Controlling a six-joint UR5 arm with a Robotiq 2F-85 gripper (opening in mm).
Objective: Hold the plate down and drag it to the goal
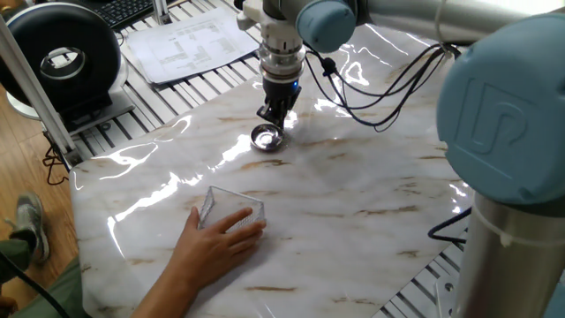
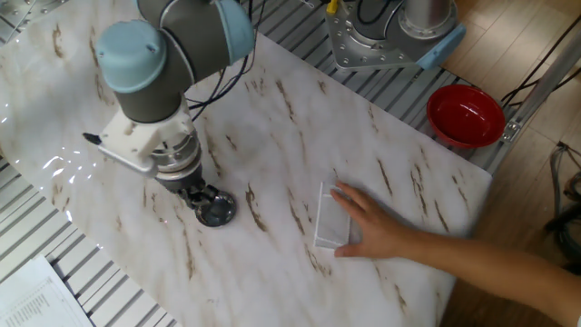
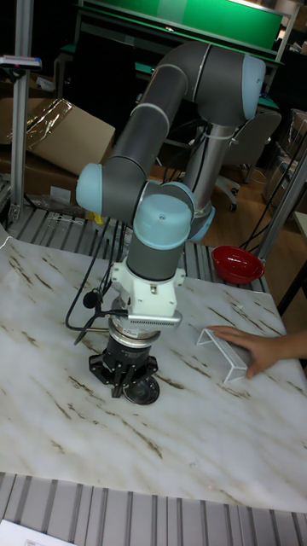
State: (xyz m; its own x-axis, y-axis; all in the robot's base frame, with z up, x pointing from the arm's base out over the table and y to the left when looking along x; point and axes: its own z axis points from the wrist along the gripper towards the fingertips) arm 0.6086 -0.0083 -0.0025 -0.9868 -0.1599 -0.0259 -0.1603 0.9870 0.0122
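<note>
marble table [image 1: 353, 190] | arm vertical | pincer [image 1: 274, 121] tips on plate [image 1: 267, 138]

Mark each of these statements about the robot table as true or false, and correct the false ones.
1. The gripper is down at the small metal plate. True.
2. The plate already sits inside the clear tray. False: the two are apart on the marble table, with bare surface between them.
3. A person's hand rests on the clear tray. True.
4. The red bowl stands on the marble table next to the plate. False: it sits beyond the table's edge, far from the plate.
5. A printed paper sheet lies past the far edge of the marble top. True.
</note>
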